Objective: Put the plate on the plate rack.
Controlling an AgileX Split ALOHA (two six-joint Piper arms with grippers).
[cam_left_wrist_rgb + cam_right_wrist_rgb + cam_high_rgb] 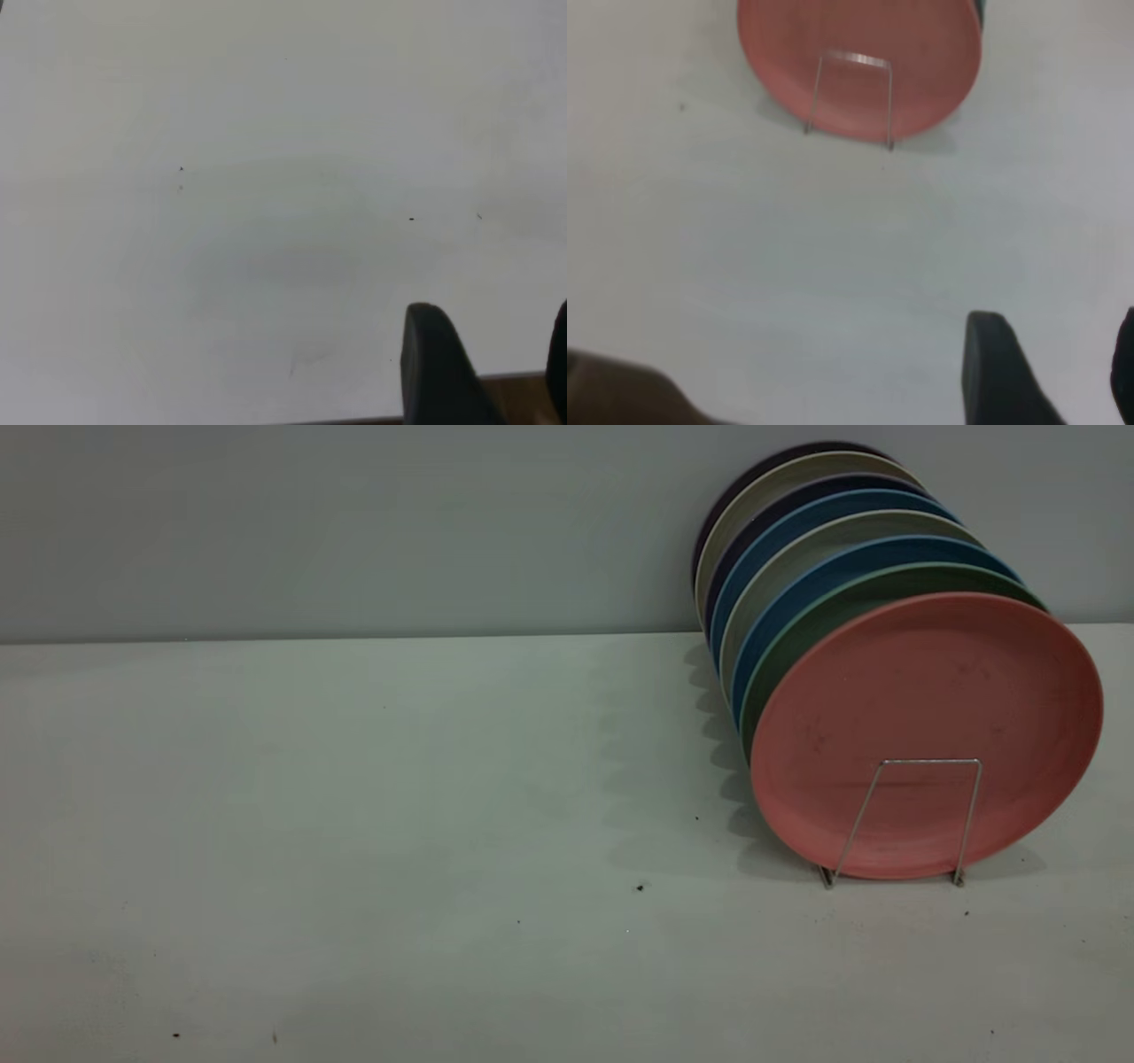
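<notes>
Right wrist view: the right gripper (1050, 372) shows one dark finger (997, 372) and the edge of its mate at the frame border, with bare table between them. Jaws released, holding nothing, well apart from the rack. The left gripper (483, 372) reads the same over blank table (221, 221) near its edge: spread, empty, nothing of the task near it. Neither arm appears in the exterior view.

Outward from the jaws, the plate (926, 735) already stands on edge at the front of the plate rack (908, 819), behind the foremost wire loop and leaning back on the teal-green plate (797, 638). Behind that runs a row of blue plates (797, 536) and pale ones toward the wall.

Assessment: placement appears complete.

Risks noted:
- The rack is far lower than the plates it holds; only the bottom of the pink plate is restrained. A knock from a passing arm could tip it forward over the loop.
- The row leans one plate against another; disturbing the front plate may shift those behind.
- The wire frame looks light and could slide if pushed.
</notes>
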